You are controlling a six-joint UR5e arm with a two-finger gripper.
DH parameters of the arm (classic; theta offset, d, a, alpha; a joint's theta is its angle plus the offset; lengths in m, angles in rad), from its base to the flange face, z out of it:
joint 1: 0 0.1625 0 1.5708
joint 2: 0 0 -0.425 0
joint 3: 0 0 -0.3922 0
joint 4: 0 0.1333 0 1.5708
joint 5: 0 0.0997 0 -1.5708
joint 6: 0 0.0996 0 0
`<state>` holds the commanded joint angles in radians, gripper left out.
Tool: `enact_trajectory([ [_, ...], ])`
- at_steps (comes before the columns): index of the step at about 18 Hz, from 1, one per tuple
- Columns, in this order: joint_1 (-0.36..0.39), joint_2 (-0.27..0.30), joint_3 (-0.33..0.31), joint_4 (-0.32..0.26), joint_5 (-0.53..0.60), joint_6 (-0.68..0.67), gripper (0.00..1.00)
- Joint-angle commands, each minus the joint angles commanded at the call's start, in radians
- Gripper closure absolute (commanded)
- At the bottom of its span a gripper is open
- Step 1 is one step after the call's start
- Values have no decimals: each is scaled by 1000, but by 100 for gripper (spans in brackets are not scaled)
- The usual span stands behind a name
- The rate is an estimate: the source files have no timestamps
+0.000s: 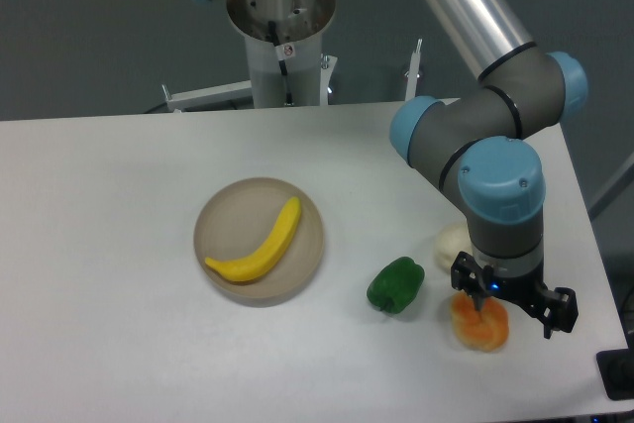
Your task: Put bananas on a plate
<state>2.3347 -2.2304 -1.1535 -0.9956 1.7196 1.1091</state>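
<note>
banana (260,245): bright yellow, curved, lying diagonally on the plate — its upper tip points toward the far right rim, its lower end rests near the near left rim.
plate (224,211): round, flat, beige-tan, sitting on the white table (119,195) left of centre, well apart from the arm.
gripper (484,313): at the right side of the table, pointing down directly over the orange fruit; both fingertips are in view, so i can tell that the fingers stand wide open, but i cannot tell whether they touch the fruit.
orange fruit (479,326): lumpy, near the front right edge of the table, partly covered by the gripper above it.
green pepper (395,284): dark green, on the table between the plate and the orange fruit, just beside the gripper's left flank from the camera's view but apart from it.
pale object (451,241): a cream-white rounded thing just behind the gripper — mostly hidden by the arm's wrist.
arm (495,116): grey links with light blue joint caps, reaching in from the upper right.
</note>
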Motion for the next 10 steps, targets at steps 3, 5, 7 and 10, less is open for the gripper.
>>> enact_trajectory([
  [3,0,0,-2,0,0,0,0],
  [5,0,2,-2,0,0,0,0],
  [7,0,2,-3,0,0,2,0],
  [10,2,3,-6,2,0,2,0],
])
